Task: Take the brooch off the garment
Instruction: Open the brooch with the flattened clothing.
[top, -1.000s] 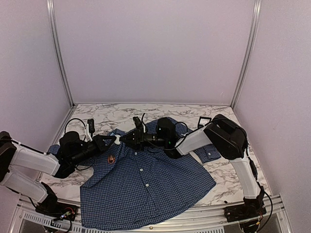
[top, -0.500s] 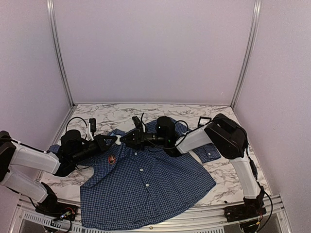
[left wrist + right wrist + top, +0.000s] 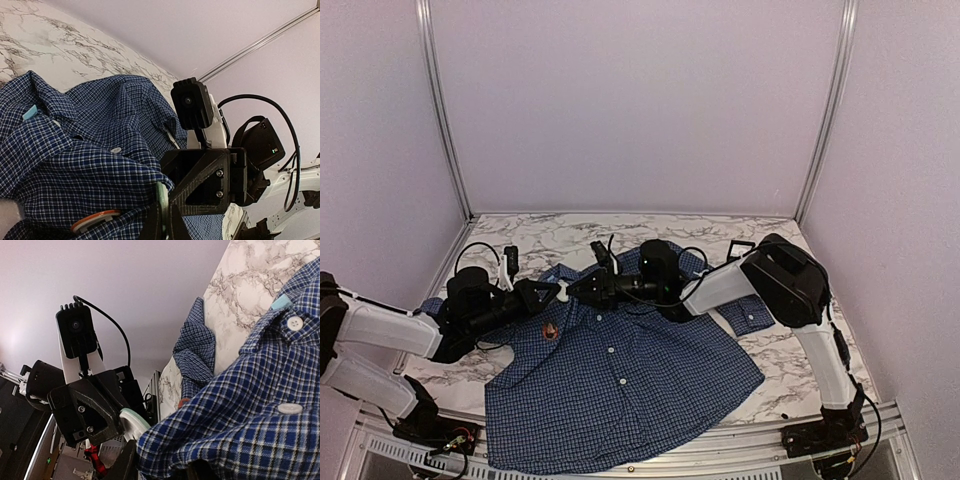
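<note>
Shirt (image 3: 620,380) lies spread on the marble table (image 3: 790,370), front up, collar at the far end, hem twd the arm bases. Brooch (image 3: 550,327), a small round orange-ish thing, is pinned on the chest, on the left-arm side of the button row; in the left wrist view it's just beside the fingers, low in the pic.

Both arms reach in over the collar area and meet nose to nose, tips nearly touching.

L gripper (image 3: 561,291) is closed tight, w/ a thin white round disc at the fingertips.

R gripper (image 3: 576,289) has its jaws only partway together, w/ a thick bunched fold of shirt betw. them, lifted off the table.

Neither gripper is on the brooch; it's still on the cloth, near and below the L tips.
</note>
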Robot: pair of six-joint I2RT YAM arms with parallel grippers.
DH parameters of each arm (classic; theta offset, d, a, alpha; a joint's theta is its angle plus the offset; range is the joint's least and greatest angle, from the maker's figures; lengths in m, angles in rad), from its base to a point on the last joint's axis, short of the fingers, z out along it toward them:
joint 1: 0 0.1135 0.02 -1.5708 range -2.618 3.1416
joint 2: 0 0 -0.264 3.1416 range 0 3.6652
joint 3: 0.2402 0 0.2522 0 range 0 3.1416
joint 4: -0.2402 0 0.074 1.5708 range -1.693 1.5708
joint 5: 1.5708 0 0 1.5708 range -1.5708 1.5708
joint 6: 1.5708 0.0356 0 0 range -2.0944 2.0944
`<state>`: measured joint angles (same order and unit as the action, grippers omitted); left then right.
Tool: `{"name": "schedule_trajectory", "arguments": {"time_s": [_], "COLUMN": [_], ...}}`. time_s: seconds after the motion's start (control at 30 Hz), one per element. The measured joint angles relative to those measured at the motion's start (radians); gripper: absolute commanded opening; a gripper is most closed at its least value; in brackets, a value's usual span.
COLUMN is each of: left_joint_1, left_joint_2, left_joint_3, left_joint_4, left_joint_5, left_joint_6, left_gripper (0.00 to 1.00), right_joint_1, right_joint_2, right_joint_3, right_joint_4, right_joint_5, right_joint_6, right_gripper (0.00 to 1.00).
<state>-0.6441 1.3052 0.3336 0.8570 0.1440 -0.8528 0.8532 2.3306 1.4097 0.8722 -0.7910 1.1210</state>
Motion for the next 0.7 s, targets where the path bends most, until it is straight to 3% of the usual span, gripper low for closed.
{"name": "schedule_trajectory", "arguments": {"time_s": [0.33, 0.7], "left_joint_1": [-0.01, -0.011], "left_joint_2": [-0.019, -0.019], "left_joint_3": [0.049, 0.064], "left_joint_4": [-0.134, -0.197], "left_joint_5": [-0.038, -0.059], "left_joint_6": [0.016, 0.027], "left_gripper": [0.0, 0.0], "right_joint_1": [0.0, 0.0], "right_joint_2": [-0.007, -0.03], "right_joint_3": [-0.023, -0.053], "right_joint_4": [-0.005, -0.01], "right_joint_5": [0.024, 0.042], "right_joint_6": [-0.038, -0.063], "right_gripper": [0.35, 0.36]}}
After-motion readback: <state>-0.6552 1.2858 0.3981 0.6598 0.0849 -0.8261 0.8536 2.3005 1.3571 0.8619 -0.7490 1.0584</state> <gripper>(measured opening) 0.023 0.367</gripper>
